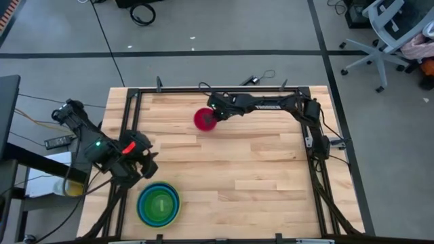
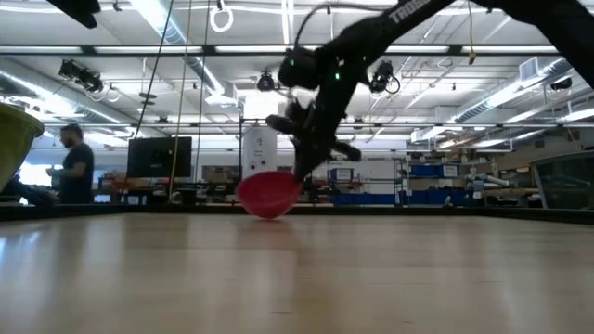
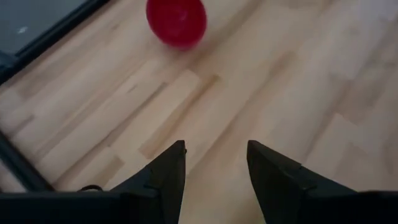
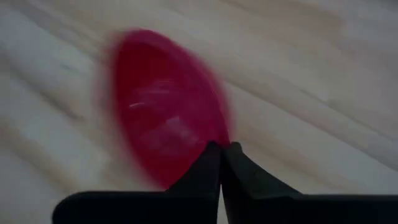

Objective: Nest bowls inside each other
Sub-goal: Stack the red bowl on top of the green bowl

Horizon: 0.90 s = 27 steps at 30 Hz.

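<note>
A small magenta-pink bowl (image 1: pixel 203 120) sits at the far middle of the wooden table (image 1: pixel 258 176); it also shows in the low view (image 2: pixel 268 195) and the left wrist view (image 3: pixel 176 22). My right gripper (image 1: pixel 215 116) reaches in from the right and is shut at that bowl's rim. A nested stack (image 1: pixel 159 205), a yellow-green bowl with a blue bowl and a green bowl inside, stands at the near left. My left gripper (image 3: pixel 214 155) hangs open over bare wood just beyond the stack (image 1: pixel 144 165), with nothing between its fingers. My right gripper has the pink bowl by its rim (image 4: pixel 205 140) on the side toward the table's right. The fingers (image 4: pixel 233 155) slant down from above and from the right, their tips closed together over the edge. The bowl (image 2: pixel 268 195) looks tilted, with its underside at the tabletop.
A black frame (image 1: pixel 129 135) runs along the table's left, far and right edges. A yellowish rounded thing (image 1: pixel 73 187) lies off the table's left edge under the left arm. The stack's yellow-green outer bowl shows at the low view's left border (image 2: pixel 13 139). Bare wood fills the middle and right.
</note>
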Motion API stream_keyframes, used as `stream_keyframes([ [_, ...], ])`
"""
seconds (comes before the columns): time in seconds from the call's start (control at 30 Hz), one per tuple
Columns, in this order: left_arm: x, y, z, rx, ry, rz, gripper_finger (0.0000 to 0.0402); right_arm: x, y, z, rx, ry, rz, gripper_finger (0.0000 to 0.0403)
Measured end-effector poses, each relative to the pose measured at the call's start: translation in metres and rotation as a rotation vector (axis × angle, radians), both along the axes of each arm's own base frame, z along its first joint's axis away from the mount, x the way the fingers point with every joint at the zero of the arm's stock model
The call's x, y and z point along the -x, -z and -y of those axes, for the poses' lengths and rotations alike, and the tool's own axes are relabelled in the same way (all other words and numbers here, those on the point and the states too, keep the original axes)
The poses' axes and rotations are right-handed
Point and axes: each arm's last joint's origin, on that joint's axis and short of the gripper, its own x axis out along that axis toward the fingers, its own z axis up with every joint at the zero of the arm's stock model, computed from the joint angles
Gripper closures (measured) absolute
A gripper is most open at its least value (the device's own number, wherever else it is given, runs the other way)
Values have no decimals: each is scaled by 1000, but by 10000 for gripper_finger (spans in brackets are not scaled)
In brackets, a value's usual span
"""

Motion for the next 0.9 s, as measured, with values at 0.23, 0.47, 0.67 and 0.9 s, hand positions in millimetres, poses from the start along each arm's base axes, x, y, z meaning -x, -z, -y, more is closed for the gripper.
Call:
stream_keyframes([
  [0.23, -15, -1, -26, -95, -100, -23, 230, -18, -50, -55, 221, -77, 225, 396],
  [0.47, -31, -2, -48, -147, -140, -34, 230, -31, -74, -93, 307, -166, 404, 399],
  [0.67, -44, -6, -51, -127, -105, 24, 230, -16, -58, -85, 206, -41, 227, 378],
  [0.9, -49, -8, -48, -96, -82, 68, 230, 13, -40, -59, 156, 1, -93, 293],
])
